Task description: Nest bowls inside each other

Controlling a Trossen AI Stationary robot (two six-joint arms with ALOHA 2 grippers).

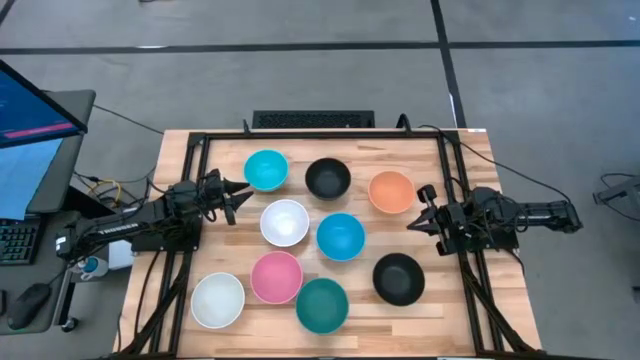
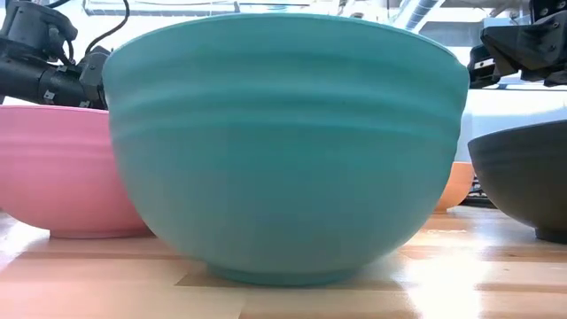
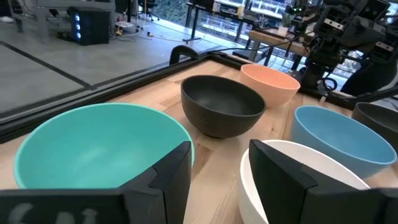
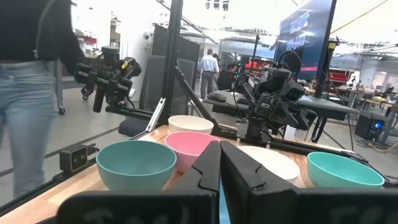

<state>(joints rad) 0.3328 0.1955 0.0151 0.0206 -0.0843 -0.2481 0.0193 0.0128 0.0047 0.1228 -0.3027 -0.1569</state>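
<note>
Nine bowls stand apart, upright on their bases, on the wooden table. In the high view they are cyan [image 1: 266, 170], black [image 1: 327, 178], orange [image 1: 391, 192], white [image 1: 284, 222], blue [image 1: 340, 236], pink [image 1: 276, 277], a second white [image 1: 217, 300], dark teal [image 1: 322, 305] and a second black [image 1: 398, 278]. My left gripper [image 1: 238, 200] hovers open at the table's left, between the cyan bowl [image 3: 99, 149] and the white bowl [image 3: 298, 180]. My right gripper [image 1: 415, 210] is shut, at the table's right beside the orange bowl. Neither holds anything.
A black metal frame [image 1: 300, 135] runs around the table's far and side edges. The dark teal bowl [image 2: 283, 151] fills the low view, with pink [image 2: 62, 168] and black [image 2: 523, 177] on either side. A monitor [image 1: 30, 120] stands off the left. A person [image 4: 31, 93] stands beyond the table.
</note>
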